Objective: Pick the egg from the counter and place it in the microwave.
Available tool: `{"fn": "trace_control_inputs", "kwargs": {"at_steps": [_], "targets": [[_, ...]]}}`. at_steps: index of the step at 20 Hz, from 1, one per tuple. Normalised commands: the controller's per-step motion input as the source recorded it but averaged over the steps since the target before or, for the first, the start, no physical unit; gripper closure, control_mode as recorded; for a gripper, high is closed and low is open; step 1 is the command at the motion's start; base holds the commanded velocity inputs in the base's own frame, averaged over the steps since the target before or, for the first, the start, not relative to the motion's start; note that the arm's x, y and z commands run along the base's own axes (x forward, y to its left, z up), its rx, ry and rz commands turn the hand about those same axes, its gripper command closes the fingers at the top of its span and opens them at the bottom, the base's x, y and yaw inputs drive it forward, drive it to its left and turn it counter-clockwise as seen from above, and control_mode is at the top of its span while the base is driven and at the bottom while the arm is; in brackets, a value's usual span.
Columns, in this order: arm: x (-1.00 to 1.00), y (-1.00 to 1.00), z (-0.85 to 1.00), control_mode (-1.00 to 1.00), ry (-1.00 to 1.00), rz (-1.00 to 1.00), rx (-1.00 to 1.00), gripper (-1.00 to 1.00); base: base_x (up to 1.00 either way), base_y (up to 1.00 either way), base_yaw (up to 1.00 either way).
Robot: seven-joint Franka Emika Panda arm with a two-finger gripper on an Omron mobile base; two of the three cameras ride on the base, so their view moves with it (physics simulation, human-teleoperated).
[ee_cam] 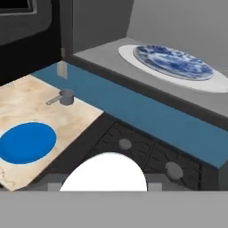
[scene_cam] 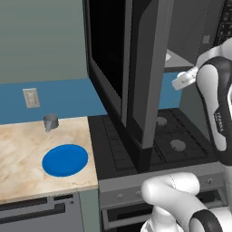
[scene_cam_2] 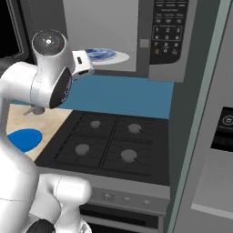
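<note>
Egg (ee_cam: pixel 103 171) sits right at the hand, fingers hidden so grip unclear; short of the microwave (ee_cam: pixel 178 93) floor, a slip drops it onto the stove (ee_cam: pixel 147 151).

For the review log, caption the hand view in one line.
Egg close beneath the camera, facing the open microwave and its patterned plate.

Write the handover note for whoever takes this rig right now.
Hand: up in front of the open dark grey microwave; fingers hidden, grip unclear.
The white rounded shape low in the hand view is probably the egg, carried.
Beige marble counter holds a flat blue plate and a small grey cup.
Done: probably the pick-up.
Left: set the egg inside the microwave and release.
</note>
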Motion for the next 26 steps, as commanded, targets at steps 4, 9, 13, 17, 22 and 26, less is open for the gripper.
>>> {"fn": "trace_control_inputs", "kwargs": {"at_steps": [4, 9, 13, 17, 22, 26], "targets": [[-0.09, 0.00, 0.31, -1.00, -0.44, -0.30, 0.08, 1.00, 0.00, 0.00, 0.00], [0.11, -0.06, 0.22, -1.00, -0.54, -0.23, 0.15, 1.00, 0.00, 0.00, 0.00], [0.57, 0.00, 0.60, -1.00, -0.18, -0.33, 0.18, 1.00, 0.00, 0.00, 0.00], [0.74, 0.00, 0.41, -1.00, -0.01, -0.21, 0.26, 1.00, 0.00, 0.00, 0.00], [0.36, -0.01, 0.03, -1.00, 0.06, -0.05, 0.21, 1.00, 0.00, 0.00, 0.00], [0.19, -0.06, -0.03, -1.00, 0.08, 0.00, 0.14, 1.00, 0.00, 0.00, 0.00]]}}
